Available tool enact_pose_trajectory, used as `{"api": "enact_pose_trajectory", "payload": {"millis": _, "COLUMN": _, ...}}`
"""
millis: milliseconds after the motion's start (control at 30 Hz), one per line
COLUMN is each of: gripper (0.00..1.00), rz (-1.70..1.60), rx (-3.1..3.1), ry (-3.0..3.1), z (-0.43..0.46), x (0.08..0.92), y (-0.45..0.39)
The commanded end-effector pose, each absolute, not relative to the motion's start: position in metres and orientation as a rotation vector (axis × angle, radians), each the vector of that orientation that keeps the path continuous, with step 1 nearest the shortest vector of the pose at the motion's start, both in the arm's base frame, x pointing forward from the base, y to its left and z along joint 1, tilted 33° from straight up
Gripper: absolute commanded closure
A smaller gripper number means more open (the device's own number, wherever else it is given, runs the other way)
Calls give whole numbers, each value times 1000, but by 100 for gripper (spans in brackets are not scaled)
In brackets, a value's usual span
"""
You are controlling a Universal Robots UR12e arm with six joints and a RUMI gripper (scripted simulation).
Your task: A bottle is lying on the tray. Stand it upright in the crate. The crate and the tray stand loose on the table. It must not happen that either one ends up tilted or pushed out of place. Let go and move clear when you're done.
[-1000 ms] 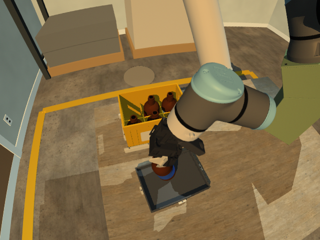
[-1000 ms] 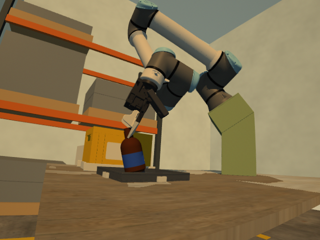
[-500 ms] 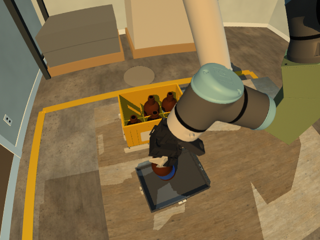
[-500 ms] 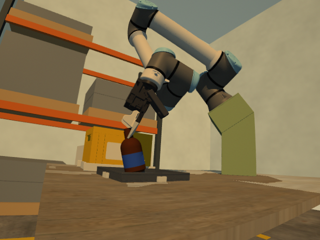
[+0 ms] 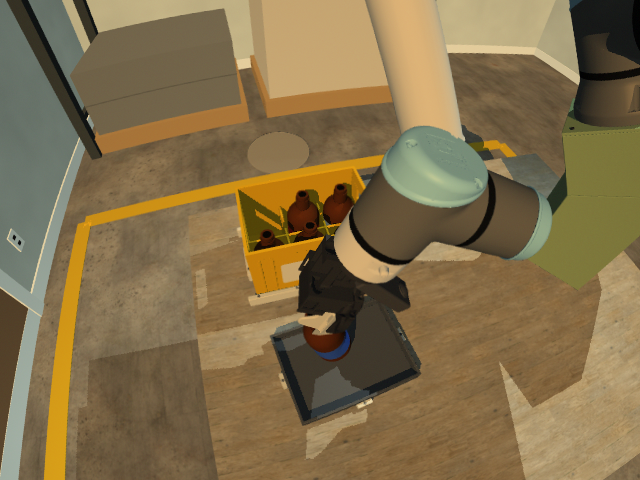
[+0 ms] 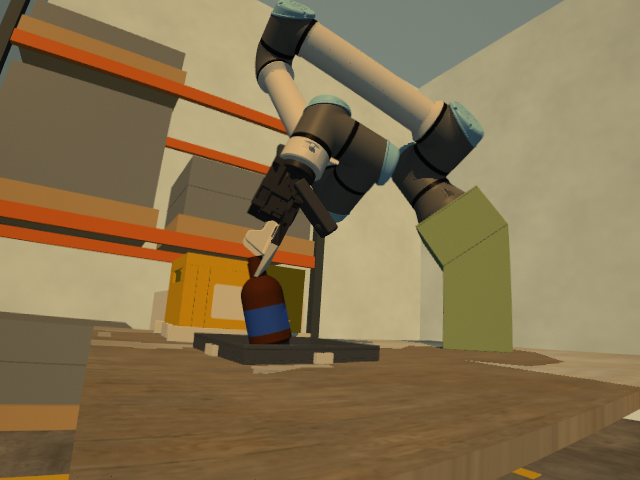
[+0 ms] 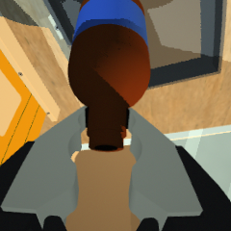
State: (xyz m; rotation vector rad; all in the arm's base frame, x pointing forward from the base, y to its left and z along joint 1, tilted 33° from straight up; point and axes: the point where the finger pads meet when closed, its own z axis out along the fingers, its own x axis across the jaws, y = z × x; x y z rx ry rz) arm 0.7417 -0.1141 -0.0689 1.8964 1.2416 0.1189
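A brown bottle (image 5: pixel 327 345) (image 6: pixel 264 304) (image 7: pixel 110 64) with a blue label stands nearly upright, leaning slightly, with its base on the dark tray (image 5: pixel 356 382) (image 6: pixel 289 352) (image 7: pixel 188 72). My gripper (image 5: pixel 321 321) (image 6: pixel 262 258) (image 7: pixel 107 109) is shut on the bottle's neck from above. The yellow crate (image 5: pixel 273 260) (image 6: pixel 206 294) (image 7: pixel 14 115) stands just behind the tray. It holds several brown bottles (image 5: pixel 302 206), and its back left compartment (image 5: pixel 258 214) shows no bottle.
The wooden table (image 5: pixel 465 361) (image 6: pixel 310 413) carries the crate and the tray. The robot's green base (image 5: pixel 594 206) (image 6: pixel 475 279) stands to the right. Shelving with boxes (image 6: pixel 77 129) rises behind the crate, and its dark post (image 6: pixel 313 289) stands beside the crate.
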Motion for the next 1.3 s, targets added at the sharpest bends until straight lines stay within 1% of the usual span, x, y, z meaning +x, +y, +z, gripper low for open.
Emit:
{"api": "enact_pose_trajectory", "payload": {"millis": 0, "gripper": 100, "rz": 120, "rx": 1896, "ry": 1241, "z": -68, "x": 742, "y": -114}}
{"api": "enact_pose_trajectory", "payload": {"millis": 467, "gripper": 100, "rz": 120, "rx": 1896, "ry": 1241, "z": -68, "x": 742, "y": -114}}
{"api": "enact_pose_trajectory", "payload": {"millis": 500, "gripper": 0, "rz": 120, "rx": 1896, "ry": 1241, "z": -68, "x": 742, "y": -114}}
{"api": "enact_pose_trajectory", "payload": {"millis": 1267, "gripper": 0, "rz": 120, "rx": 1896, "ry": 1241, "z": -68, "x": 742, "y": -114}}
